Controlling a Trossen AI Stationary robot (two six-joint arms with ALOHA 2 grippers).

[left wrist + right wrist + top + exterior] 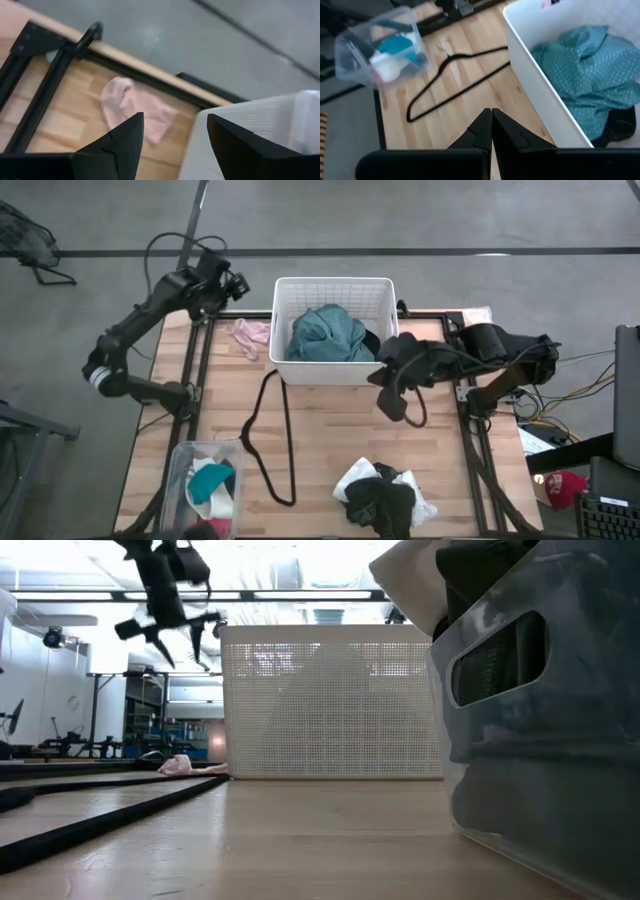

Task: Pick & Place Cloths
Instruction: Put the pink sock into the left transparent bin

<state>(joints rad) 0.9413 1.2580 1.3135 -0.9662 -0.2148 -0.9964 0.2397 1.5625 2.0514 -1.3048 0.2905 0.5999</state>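
A pink cloth lies flat on the table left of the white basket. My left gripper hangs open, high above the table's far left corner, over that pink cloth. Inside the basket rest a teal garment and a black piece. White and black cloths lie piled near the table's near edge. My right gripper is shut and empty, in the air by the basket's near right corner.
A black clothes hanger lies on the table between the basket and the near edge. A clear plastic bin at the near left corner holds teal, white and pink bits. Black rails run along both table sides.
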